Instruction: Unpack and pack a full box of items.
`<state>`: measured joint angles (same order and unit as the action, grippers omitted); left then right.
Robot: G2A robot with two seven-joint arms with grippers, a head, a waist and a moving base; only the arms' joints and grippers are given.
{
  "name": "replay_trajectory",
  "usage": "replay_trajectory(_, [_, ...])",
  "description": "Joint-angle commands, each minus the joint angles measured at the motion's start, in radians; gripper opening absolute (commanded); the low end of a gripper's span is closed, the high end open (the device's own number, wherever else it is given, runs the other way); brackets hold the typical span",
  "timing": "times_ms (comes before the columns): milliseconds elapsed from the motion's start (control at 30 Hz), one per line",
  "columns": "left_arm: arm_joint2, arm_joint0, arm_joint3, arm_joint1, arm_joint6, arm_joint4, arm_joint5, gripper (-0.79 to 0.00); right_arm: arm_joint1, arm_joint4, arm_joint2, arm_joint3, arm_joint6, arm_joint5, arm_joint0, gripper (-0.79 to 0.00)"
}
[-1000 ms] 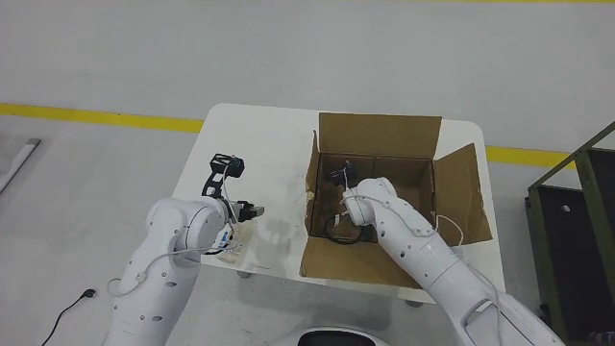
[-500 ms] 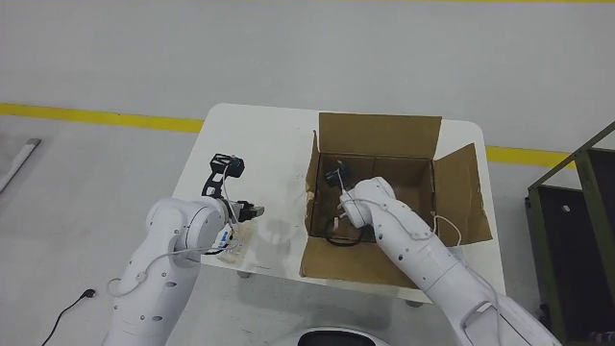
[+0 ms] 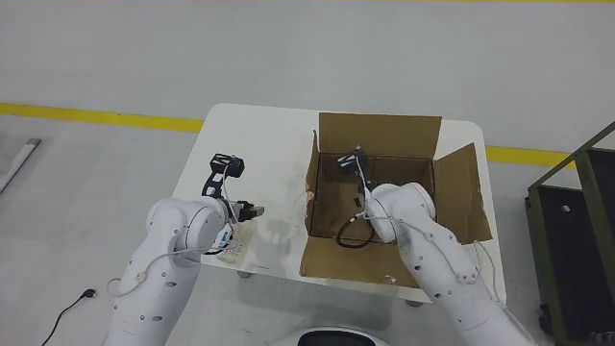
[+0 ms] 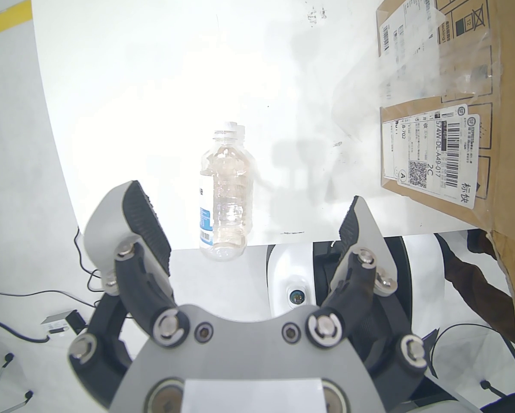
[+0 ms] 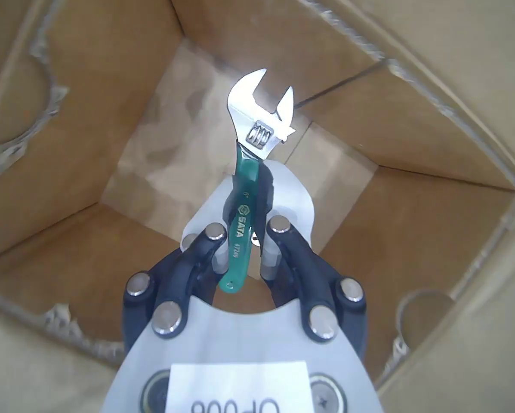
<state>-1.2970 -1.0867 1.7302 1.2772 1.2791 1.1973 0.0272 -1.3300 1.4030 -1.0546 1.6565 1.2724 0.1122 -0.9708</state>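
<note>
The open cardboard box stands on the right half of the white table. My right gripper hangs inside it, shut on the green handle of an adjustable wrench whose steel head points down at the box floor. In the top view this gripper sits around the middle of the box. My left gripper is open above the table's front left part. A clear water bottle lies below it at the front edge, untouched, its cap pointing away from me. The box's labelled side is beside it.
A dark metal rack stands on the floor right of the table. The box's right flap folds outward over the table's right end. Bare tabletop stretches left of the box. Yellow lines cross the floor behind.
My right gripper has moved mainly upward with the wrench, and the arm has swung right. The left arm and the bottle have not moved.
</note>
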Motion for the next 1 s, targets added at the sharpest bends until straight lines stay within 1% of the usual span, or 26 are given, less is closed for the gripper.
replay_trajectory(0, [0.0,0.0,0.0,0.0,0.0,0.0,0.0,0.0,0.012,0.011,-0.049,0.102,-0.002,-0.025,-0.06,-0.785])
replay_trajectory(67, [0.0,0.0,0.0,0.0,0.0,0.0,0.0,0.0,0.019,0.018,-0.079,0.164,-0.016,-0.048,-0.104,-0.785])
replay_trajectory(133, [0.0,0.0,0.0,0.0,0.0,0.0,0.0,0.0,0.024,0.033,-0.1,0.181,-0.025,-0.06,-0.132,-0.785])
replay_trajectory(233, [0.0,0.0,0.0,0.0,0.0,0.0,0.0,0.0,0.023,0.02,-0.109,0.134,-0.025,-0.055,-0.133,-0.785])
replay_trajectory(400, [0.0,0.0,0.0,0.0,0.0,0.0,0.0,0.0,0.013,-0.016,-0.086,0.055,-0.042,-0.046,-0.104,-0.785])
replay_trajectory(567, [0.0,0.0,0.0,0.0,0.0,0.0,0.0,0.0,-0.011,-0.143,-0.043,-0.092,-0.067,-0.006,-0.039,-0.785])
replay_trajectory(700, [0.0,0.0,0.0,0.0,0.0,0.0,0.0,0.0,-0.042,-0.256,0.019,-0.237,-0.086,0.052,0.032,-0.785])
replay_trajectory(833, [0.0,0.0,0.0,0.0,0.0,0.0,0.0,0.0,-0.07,-0.309,0.072,-0.351,-0.109,0.123,0.095,-0.785])
replay_trajectory(867, [0.0,0.0,0.0,0.0,0.0,0.0,0.0,0.0,-0.075,-0.308,0.082,-0.377,-0.113,0.15,0.106,-0.72])
replay_trajectory(900, [0.0,0.0,0.0,0.0,0.0,0.0,0.0,0.0,-0.081,-0.311,0.095,-0.396,-0.115,0.17,0.117,-0.69])
replay_trajectory(933, [0.0,0.0,0.0,0.0,0.0,0.0,0.0,0.0,-0.087,-0.313,0.104,-0.416,-0.122,0.191,0.126,-0.683])
replay_trajectory(967, [0.0,0.0,0.0,0.0,0.0,0.0,0.0,0.0,-0.092,-0.311,0.111,-0.436,-0.133,0.223,0.133,-0.656])
